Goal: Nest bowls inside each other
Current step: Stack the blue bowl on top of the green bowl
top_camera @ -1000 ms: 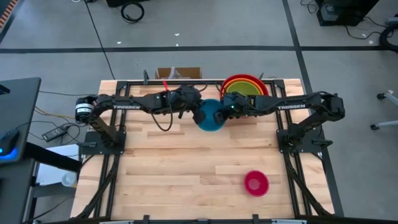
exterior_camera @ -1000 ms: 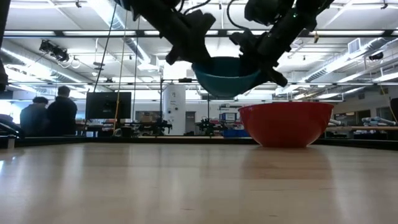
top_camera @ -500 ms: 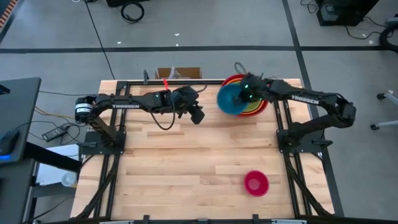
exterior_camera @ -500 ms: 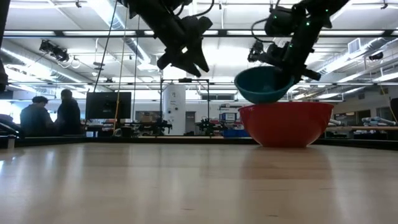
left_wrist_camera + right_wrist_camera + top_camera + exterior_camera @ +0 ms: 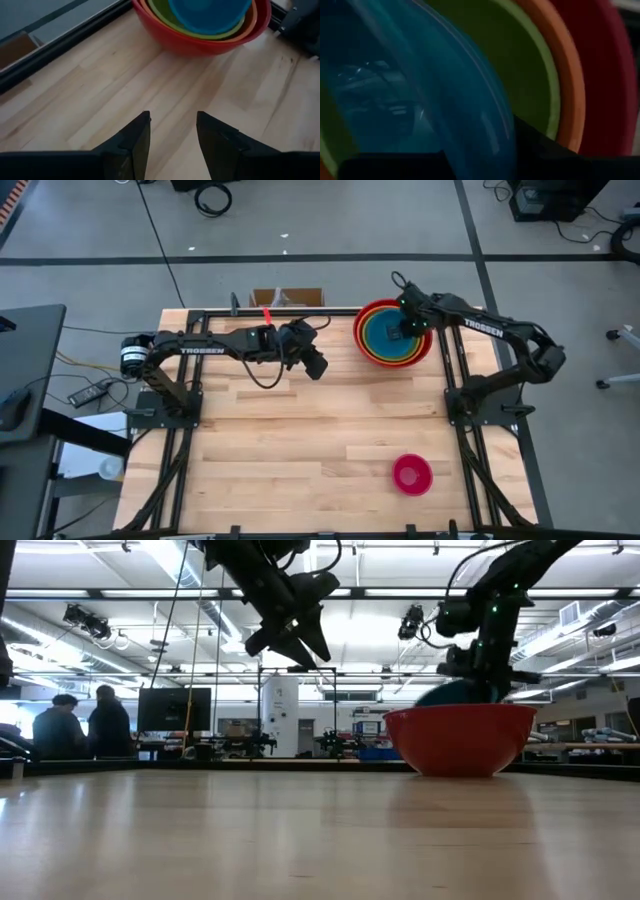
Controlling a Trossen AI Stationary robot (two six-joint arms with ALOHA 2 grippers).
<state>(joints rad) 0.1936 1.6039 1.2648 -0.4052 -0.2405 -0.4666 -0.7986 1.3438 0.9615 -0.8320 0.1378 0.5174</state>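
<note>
Far right of the table: a nested stack, with red bowl outermost, then orange bowl, then green bowl, and blue bowl innermost. From table height, only the red bowl's wall plainly on show, with a sliver of the blue bowl rising above its rim. Right gripper down over the stack, at the far right side of the blue bowl, reaching in from the right edge of the table. Through that arm's own camera, the blue bowl's wall filling the frame, very close, with green, orange and red rims fanned out behind. Whether clamped on the blue rim or let go of it: impossible to tell. Left gripper held up in the air left of the stack, over the far middle of the table, clear of every bowl. In its own camera, fingers plainly apart with only bare wood between them, and the stack just ahead. Same gripper high above the tabletop in the level view. Near right of the table: a small pink bowl, alone, upright, well apart from the stack. Beyond the far edge: a cardboard box on the floor. Off in the room at left: two people.
</note>
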